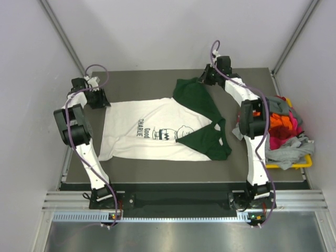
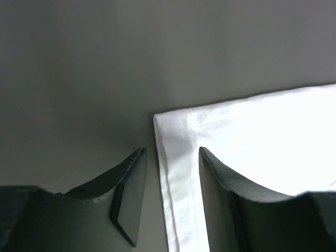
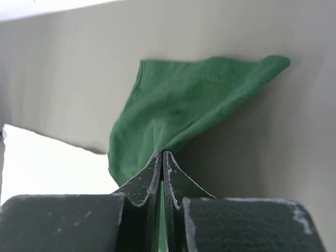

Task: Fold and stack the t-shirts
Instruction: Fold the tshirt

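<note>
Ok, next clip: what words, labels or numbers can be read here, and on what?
"Good": black lettering on the white t-shirt, lying sideways in the top view.
"CHARLIE": larger black lettering beside it on the same shirt.
Nothing else can be read; the wrist views show no text.

The dark table (image 1: 142, 86) carries 1 white t-shirt (image 1: 131, 142) spread flat at centre; a yellow bin (image 1: 308, 161) sits at its 3 o'clock edge.

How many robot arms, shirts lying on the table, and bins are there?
Robot arms: 2 (left arm, right arm)
White and green t-shirt on the table: 1
Yellow bin: 1
Total: 4
The clothes pile in the bin is too tangled to count.
</note>
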Motion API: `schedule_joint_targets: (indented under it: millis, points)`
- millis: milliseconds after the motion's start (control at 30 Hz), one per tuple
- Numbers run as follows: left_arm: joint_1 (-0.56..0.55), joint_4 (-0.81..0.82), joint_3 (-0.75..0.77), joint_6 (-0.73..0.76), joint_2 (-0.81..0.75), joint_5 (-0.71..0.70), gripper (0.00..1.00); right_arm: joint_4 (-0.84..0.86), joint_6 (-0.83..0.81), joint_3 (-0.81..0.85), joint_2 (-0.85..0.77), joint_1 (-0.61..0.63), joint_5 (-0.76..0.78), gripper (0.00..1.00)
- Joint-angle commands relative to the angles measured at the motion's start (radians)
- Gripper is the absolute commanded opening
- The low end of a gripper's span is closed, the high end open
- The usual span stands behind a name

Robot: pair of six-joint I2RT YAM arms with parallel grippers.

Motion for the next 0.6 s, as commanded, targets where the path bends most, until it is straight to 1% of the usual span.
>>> schedule_joint_targets:
  millis: [0, 133, 200, 233, 300, 333, 367, 400, 467, 567]
  points:
    - [-0.004, -0.029, 0.075, -0.006, 0.049, 0.049, 0.5, 0.012, -0.048, -0.031, -0.131, 0.014, -0.004, 0.0]
    - [-0.018, -0.037, 0.1, -0.024, 0.08, 0.053, 0.49, 0.003, -0.068, -0.091, -0.185, 0.02, -0.01, 0.0]
    - [-0.019, -0.033, 0.106, -0.032, 0.092, 0.059, 0.48, 0.0, -0.086, -0.131, -0.223, 0.024, -0.013, 0.0]
    - [-0.018, -0.029, 0.106, -0.039, 0.095, 0.06, 0.39, -0.005, -0.093, -0.147, -0.236, 0.026, -0.013, 0.0]
    - [-0.018, -0.023, 0.1, -0.041, 0.095, 0.072, 0.27, -0.014, -0.111, -0.191, -0.274, 0.029, -0.016, 0.0]
    - [-0.018, -0.029, 0.097, -0.036, 0.092, 0.085, 0.14, -0.016, -0.117, -0.205, -0.286, 0.03, -0.019, 0.0]
    - [-0.018, -0.036, 0.091, -0.033, 0.089, 0.098, 0.08, -0.019, -0.122, -0.237, -0.299, 0.032, -0.022, 0.0]
    - [-0.019, -0.054, 0.083, -0.026, 0.074, 0.135, 0.0, -0.025, -0.132, -0.255, -0.331, 0.03, -0.022, 0.0]
    - [-0.016, -0.062, 0.046, -0.004, 0.047, 0.166, 0.0, -0.037, -0.148, -0.311, -0.38, 0.03, -0.024, 0.0]
    - [0.011, -0.046, -0.027, 0.005, -0.047, 0.232, 0.0, -0.068, -0.171, -0.41, -0.447, 0.033, -0.022, 0.0]
